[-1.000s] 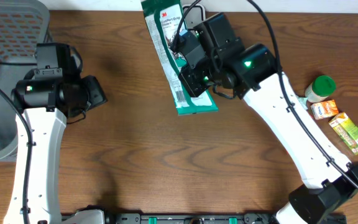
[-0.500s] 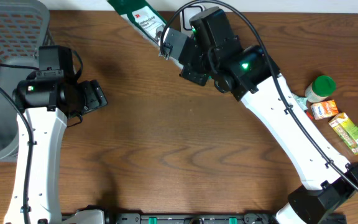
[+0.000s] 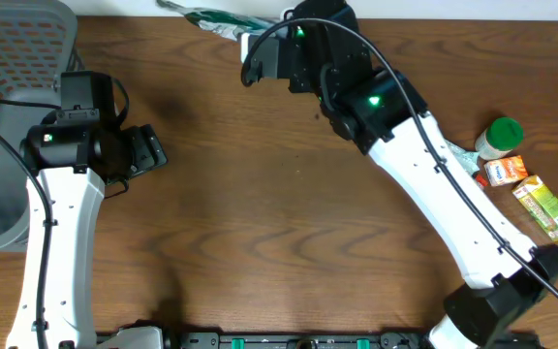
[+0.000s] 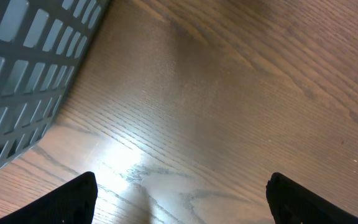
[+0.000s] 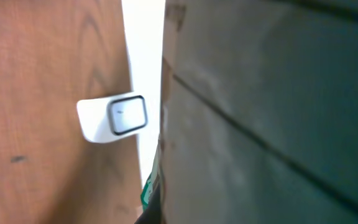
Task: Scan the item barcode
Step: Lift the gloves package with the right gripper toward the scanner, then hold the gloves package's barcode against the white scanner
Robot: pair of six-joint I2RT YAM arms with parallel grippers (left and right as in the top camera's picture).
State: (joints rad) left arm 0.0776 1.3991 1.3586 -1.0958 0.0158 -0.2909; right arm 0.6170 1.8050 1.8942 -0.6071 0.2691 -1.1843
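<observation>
Overhead, I see my right gripper [image 3: 256,37] clamped tight on the green-and-white flat plastic packet [image 3: 206,14], which sits well to the right of the grey mesh plastic basket [image 3: 3,44]. My left gripper [image 4: 182,200] hangs near that basket's right side, jaws spread wide, empty.

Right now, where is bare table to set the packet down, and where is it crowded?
The widest bare tabletop lies mid-table, between the left gripper and the right arm. Crowded: the right edge, with the green-capped bottle and two small boxes; the top edge, where the right gripper holds the green packet. The basket takes the left corner.
</observation>
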